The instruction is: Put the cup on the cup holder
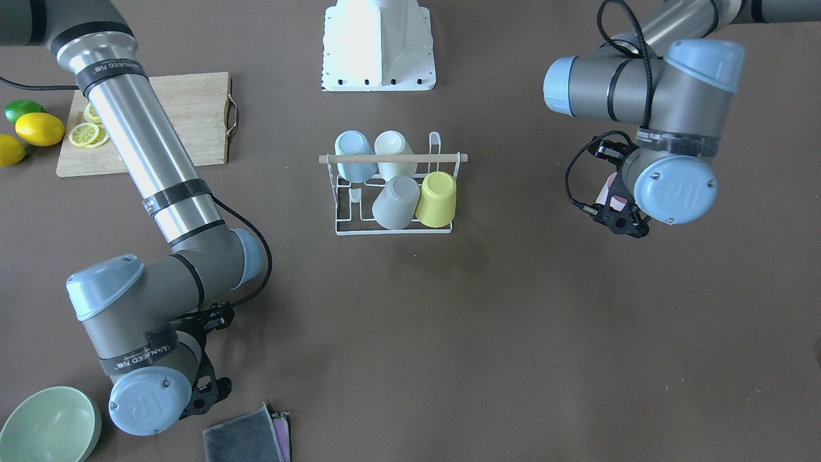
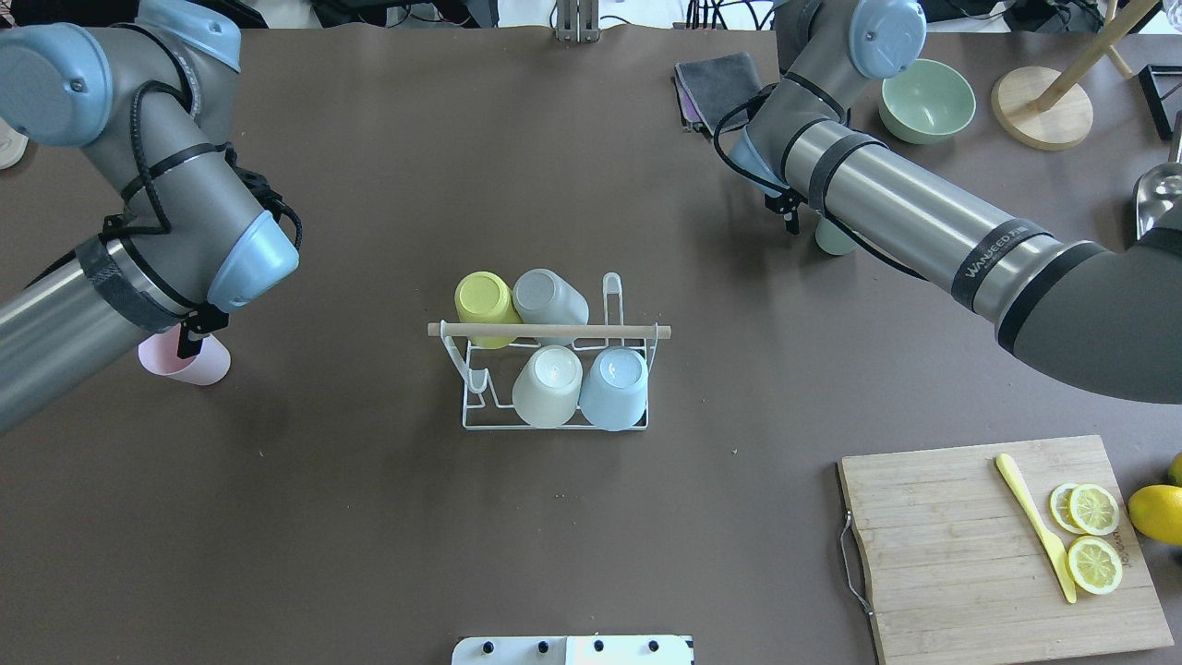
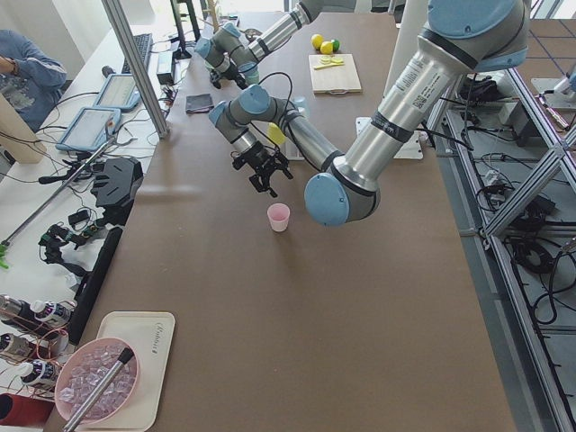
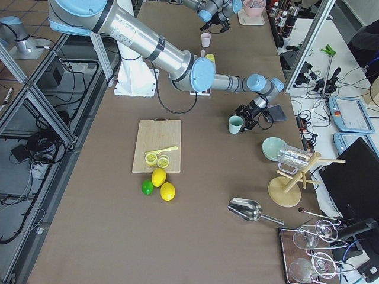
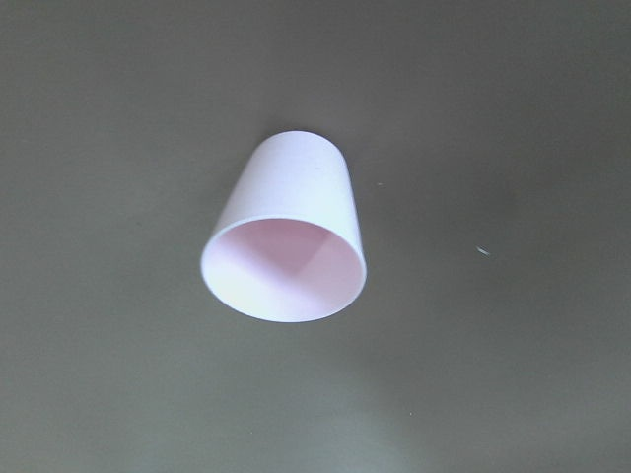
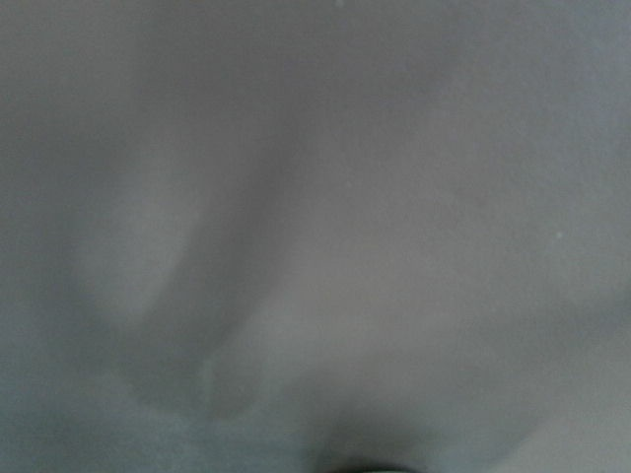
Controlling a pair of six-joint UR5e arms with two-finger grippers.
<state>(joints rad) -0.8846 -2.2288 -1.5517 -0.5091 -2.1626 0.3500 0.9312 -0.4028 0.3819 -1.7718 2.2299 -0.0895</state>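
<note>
The white wire cup holder (image 2: 549, 330) with a wooden rod stands mid-table, also in the front view (image 1: 391, 158). It carries a yellow, a grey, a cream and a light blue cup, all upside down. A pink cup (image 2: 199, 368) stands upright on the table, centred in the left wrist view (image 5: 286, 241). My left gripper (image 2: 192, 340) hovers just above it, looks open and is empty. A pale green cup (image 2: 834, 240) stands on the table beside my right gripper (image 2: 790, 214), which is low, holds nothing and seems open.
A wooden cutting board (image 2: 951, 545) with lemon slices and a yellow knife lies at the near right. A green bowl (image 2: 926, 100), a grey cloth (image 2: 716, 83) and a wooden stand base (image 2: 1042, 118) are at the far right.
</note>
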